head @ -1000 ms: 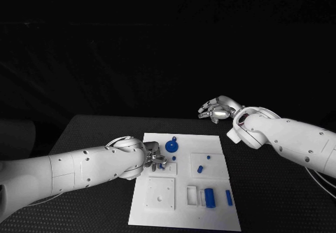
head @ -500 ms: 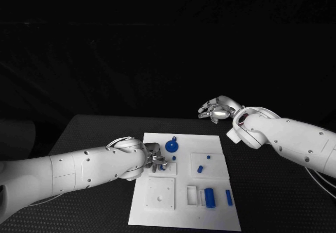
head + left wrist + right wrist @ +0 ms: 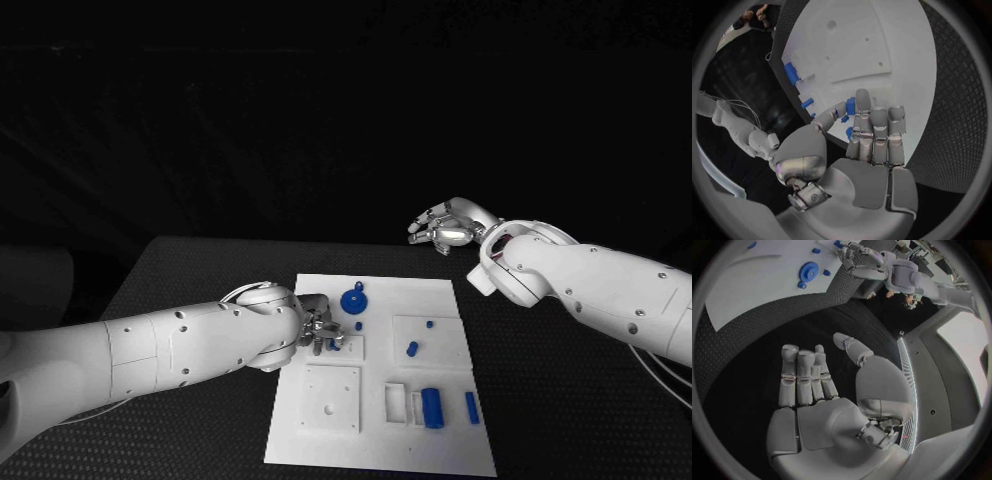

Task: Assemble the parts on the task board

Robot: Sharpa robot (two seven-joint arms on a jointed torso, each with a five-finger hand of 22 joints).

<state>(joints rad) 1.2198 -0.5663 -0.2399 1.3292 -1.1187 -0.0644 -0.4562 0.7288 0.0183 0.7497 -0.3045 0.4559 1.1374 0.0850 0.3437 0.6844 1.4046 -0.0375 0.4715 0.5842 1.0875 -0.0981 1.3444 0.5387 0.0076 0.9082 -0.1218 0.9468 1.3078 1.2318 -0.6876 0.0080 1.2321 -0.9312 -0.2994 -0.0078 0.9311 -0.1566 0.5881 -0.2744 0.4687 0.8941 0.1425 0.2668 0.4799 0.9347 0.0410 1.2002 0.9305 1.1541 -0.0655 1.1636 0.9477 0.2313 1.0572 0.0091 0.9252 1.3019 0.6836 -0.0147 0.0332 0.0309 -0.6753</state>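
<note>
The white task board lies mid-table. My left hand hovers low over its left-middle area, next to a small raised white block. In the left wrist view the left hand pinches a small blue part between thumb and a finger, close to the board. A round blue disc sits near the board's far edge. My right hand is raised beyond the board's far right corner, holding nothing; the right wrist view shows its fingers apart above the black table.
Loose blue pieces lie on the board: a short peg, a block and a thin bar near the front right. A white square plate sits at the front left. Black table surrounds the board.
</note>
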